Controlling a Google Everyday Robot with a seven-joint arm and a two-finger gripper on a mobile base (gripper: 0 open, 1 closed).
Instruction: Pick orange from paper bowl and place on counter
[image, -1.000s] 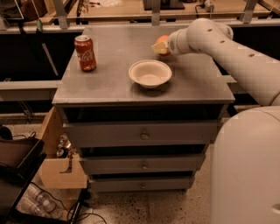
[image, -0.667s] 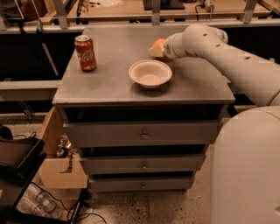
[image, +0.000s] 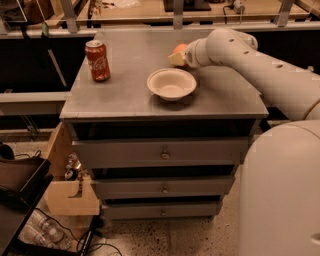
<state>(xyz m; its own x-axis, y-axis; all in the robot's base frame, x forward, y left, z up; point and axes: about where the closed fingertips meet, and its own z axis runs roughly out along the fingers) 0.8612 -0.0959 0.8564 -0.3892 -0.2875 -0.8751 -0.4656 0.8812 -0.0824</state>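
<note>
The paper bowl (image: 171, 84) sits near the middle of the tabletop (image: 125, 95), off-white, shallow and round with a rolled rim, and nothing lies in it. Just behind its right edge, the orange (image: 180, 48) is out of the bowl and at the tip of the tool (image: 176, 58), over the rear right part of the tabletop. It shows as a smooth, round, orange-pink patch. The tool is partly open around the fruit, with a tan finger crossing its lower front.

Only the top of the orange is visible. The rest is hidden by the tool and by the rounded white end of the arm (image: 260, 65). Whether the fruit touches the tabletop or hangs just above it cannot be told. The arm runs off to the right, and the robot's white body (image: 280, 195) fills the lower right corner, cut off by the edge.

On the floor at the left are a dark bin (image: 20, 175), a cardboard box (image: 70, 192) against the cabinet's side, and what look like bottles (image: 42, 230) below. A red soda can (image: 97, 61) stands upright on the left of the matte grey tabletop, well apart from the bowl. Three grey drawers (image: 162, 152) lie underneath, above a speckled floor (image: 165, 235). A light wooden workbench (image: 140, 12) runs behind.
</note>
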